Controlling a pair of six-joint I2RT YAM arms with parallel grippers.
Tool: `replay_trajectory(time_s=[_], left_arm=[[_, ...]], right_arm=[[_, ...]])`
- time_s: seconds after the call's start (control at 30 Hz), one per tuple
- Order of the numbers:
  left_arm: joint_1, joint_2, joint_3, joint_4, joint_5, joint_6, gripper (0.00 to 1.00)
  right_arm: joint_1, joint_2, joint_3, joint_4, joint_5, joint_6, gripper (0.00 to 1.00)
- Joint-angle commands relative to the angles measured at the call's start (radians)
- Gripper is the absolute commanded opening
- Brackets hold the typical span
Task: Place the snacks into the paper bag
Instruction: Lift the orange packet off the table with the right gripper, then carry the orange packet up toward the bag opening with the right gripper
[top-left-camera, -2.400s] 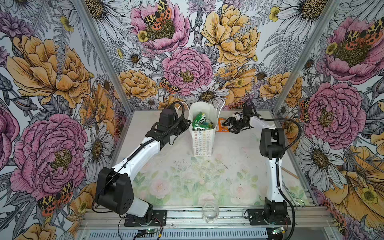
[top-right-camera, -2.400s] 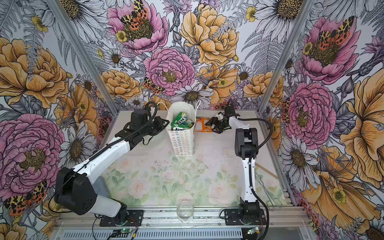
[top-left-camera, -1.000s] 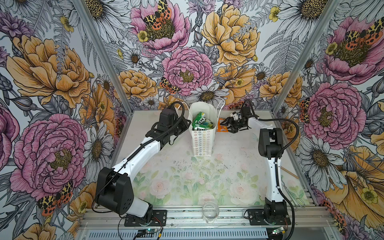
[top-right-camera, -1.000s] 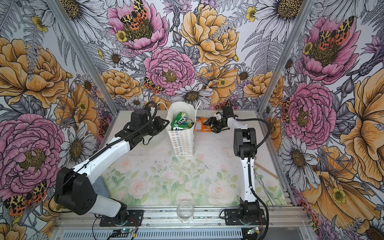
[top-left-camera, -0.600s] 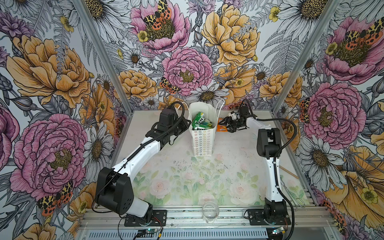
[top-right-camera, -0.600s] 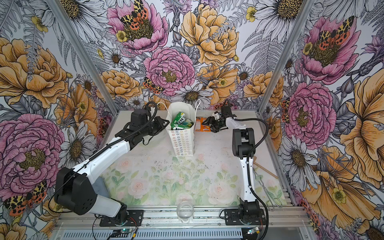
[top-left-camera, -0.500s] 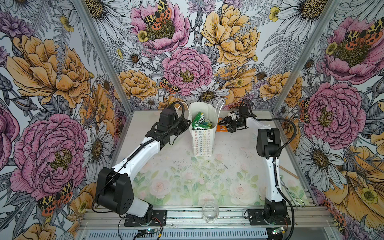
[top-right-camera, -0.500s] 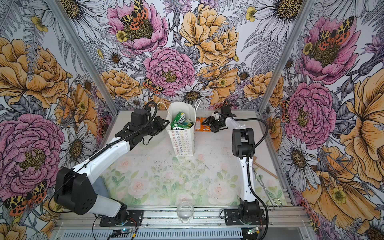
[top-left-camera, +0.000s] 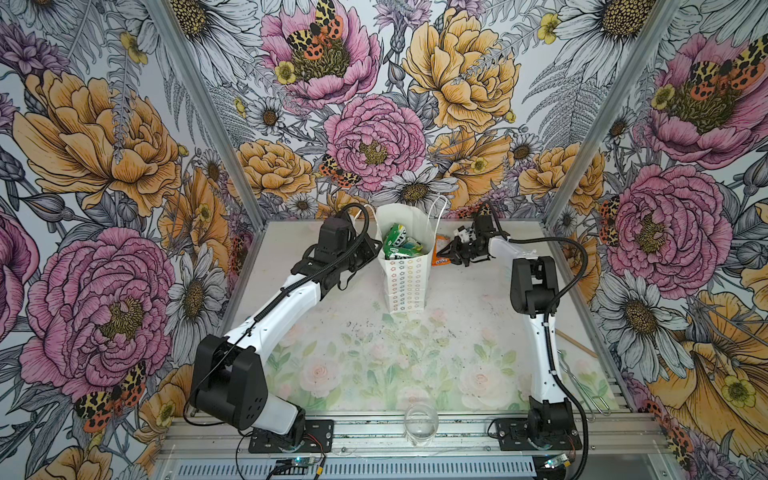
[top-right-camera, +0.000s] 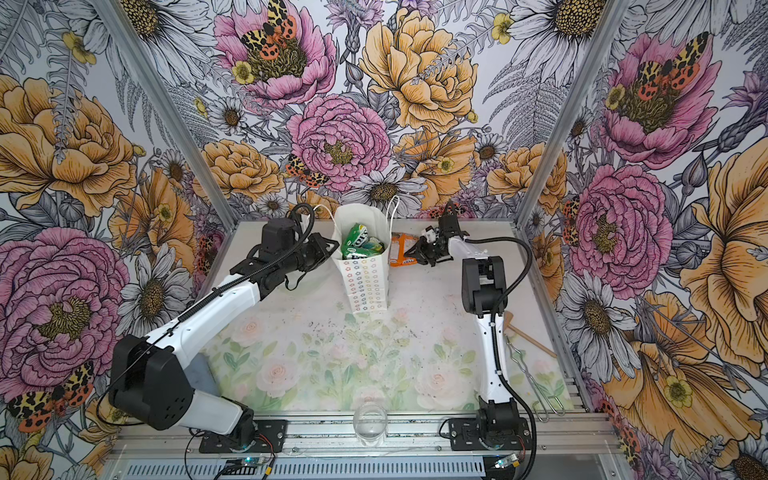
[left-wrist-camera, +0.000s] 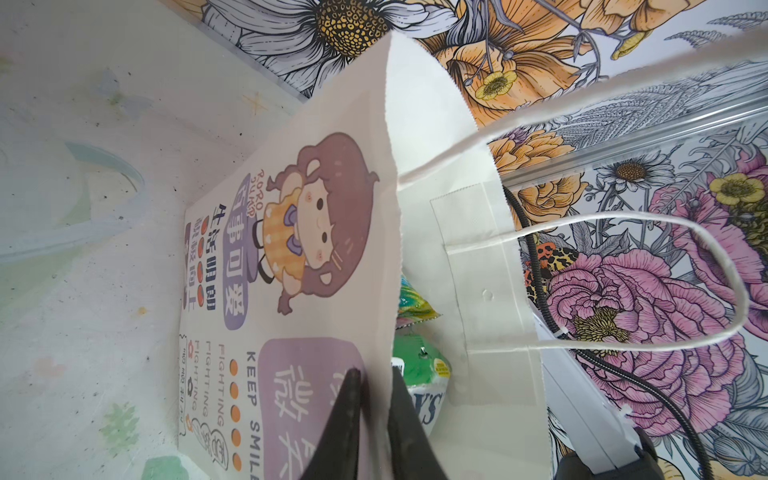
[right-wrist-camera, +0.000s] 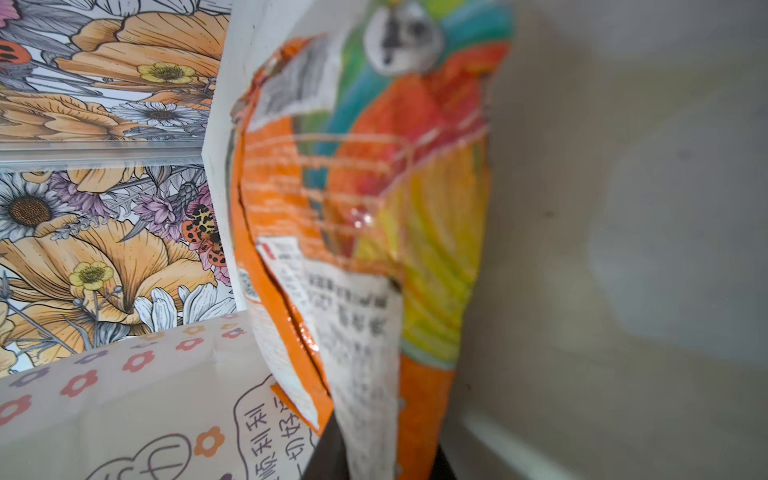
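Observation:
The white paper bag (top-left-camera: 405, 282) (top-right-camera: 365, 286) stands upright at the back middle of the table, with green snacks (top-left-camera: 399, 245) (left-wrist-camera: 419, 361) showing inside its open top. My left gripper (top-left-camera: 375, 249) (left-wrist-camera: 374, 372) is shut on the bag's left wall at the rim, one finger outside and one inside. Just right of the bag, an orange snack packet (top-left-camera: 440, 253) (top-right-camera: 401, 249) (right-wrist-camera: 365, 208) has its edge between the jaws of my right gripper (top-left-camera: 452, 254) (right-wrist-camera: 384, 440), which is still closing on it. The bag's flowered side (right-wrist-camera: 124, 395) is right next to the packet.
A clear glass (top-left-camera: 421, 424) stands at the table's front edge in the middle. Metal tongs (top-right-camera: 536, 386) and a wooden stick (top-right-camera: 528, 334) lie along the right edge. The flowered back wall rises close behind the bag and both grippers.
My right gripper has crept left onto the orange packet and is closing on it; its jaws stood apart a moment ago. The left arm and the bag have not moved.

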Motion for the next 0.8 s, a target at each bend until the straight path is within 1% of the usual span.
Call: replay_trajectory(time_s=[0.0, 0.13, 0.5, 0.57, 0.77], left_arm=[[0.007, -0.024, -0.009, 0.000, -0.005, 0.010, 0.14], [0.007, -0.027, -0.013, 0.000, -0.005, 0.010, 0.14], [0.011, -0.031, -0.020, 0.006, 0.002, 0.008, 0.15], [0.010, -0.031, -0.019, 0.006, 0.004, 0.011, 0.15], [0.013, -0.030, -0.018, 0.005, 0.008, 0.015, 0.15]], right_arm=[[0.016, 0.026, -0.012, -0.013, -0.001, -0.002, 0.11], [0.000, -0.007, -0.047, -0.010, 0.004, -0.014, 0.00], [-0.045, -0.213, -0.200, 0.008, 0.019, -0.047, 0.00], [-0.050, -0.247, -0.210, 0.008, 0.005, -0.037, 0.00], [-0.060, -0.353, -0.230, 0.006, 0.011, -0.026, 0.00]])
